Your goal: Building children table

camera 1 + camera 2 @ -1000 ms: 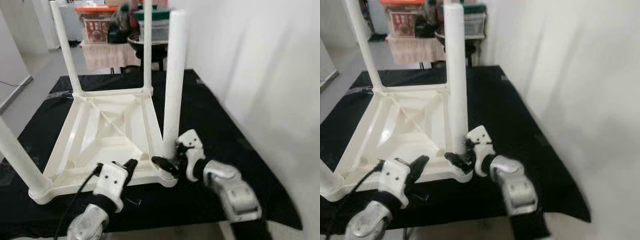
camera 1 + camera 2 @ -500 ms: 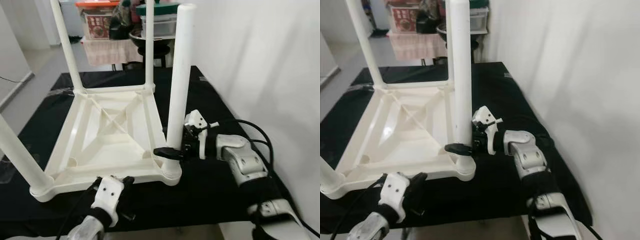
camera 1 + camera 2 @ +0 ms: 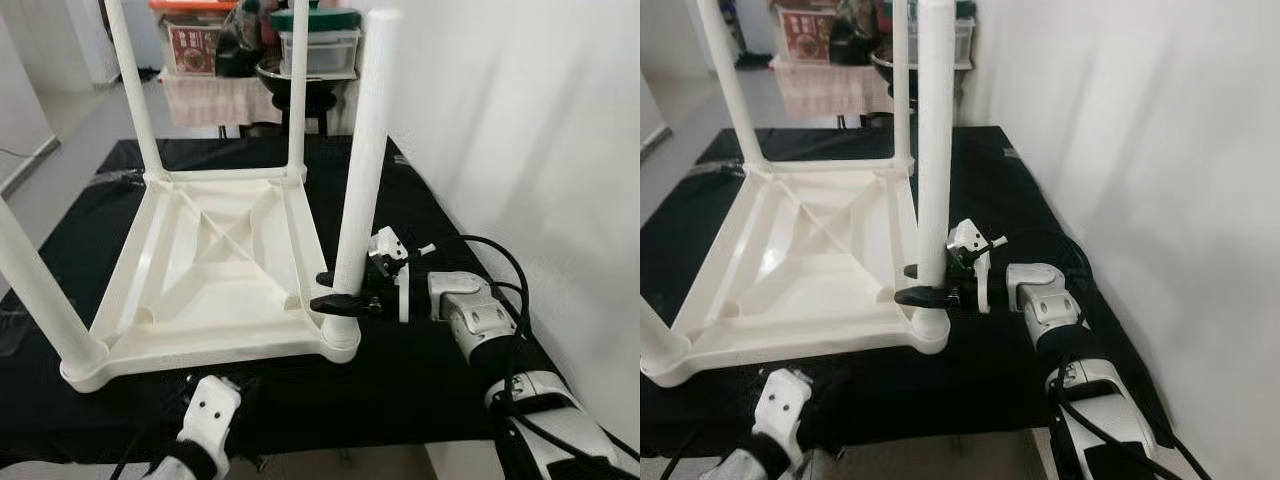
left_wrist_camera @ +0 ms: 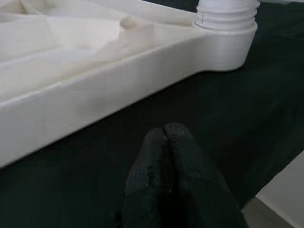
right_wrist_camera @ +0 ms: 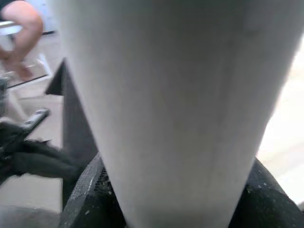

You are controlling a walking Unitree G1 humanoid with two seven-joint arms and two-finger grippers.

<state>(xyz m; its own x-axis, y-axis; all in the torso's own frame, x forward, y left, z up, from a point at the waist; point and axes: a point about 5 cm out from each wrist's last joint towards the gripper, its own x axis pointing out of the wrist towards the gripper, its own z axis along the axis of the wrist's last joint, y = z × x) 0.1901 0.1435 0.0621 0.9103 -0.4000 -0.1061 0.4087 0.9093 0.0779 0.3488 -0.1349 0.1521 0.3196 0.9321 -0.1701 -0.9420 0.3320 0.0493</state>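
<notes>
The right tool (image 3: 338,290) now grips the near-right leg (image 3: 360,170) of the upturned white children's table (image 3: 215,270) on the black tabletop (image 3: 420,380), probably seating it, while the closed left tool (image 4: 166,142) has drawn back.

Silver arm (image 3: 470,315), black cables, black-fingered pincer (image 3: 335,291).

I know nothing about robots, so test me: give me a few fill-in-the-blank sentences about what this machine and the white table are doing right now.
1. The white table lies ____ on the black cloth, its legs pointing up.
2. The right pincer is shut on the near-right table ____.
3. The left pincer, with its fingers together, hovers over the black cloth just in front of the table's ____ edge.
4. Counting every leg standing on the table gives ____.

Missing words: upside down; leg; near; four
</notes>
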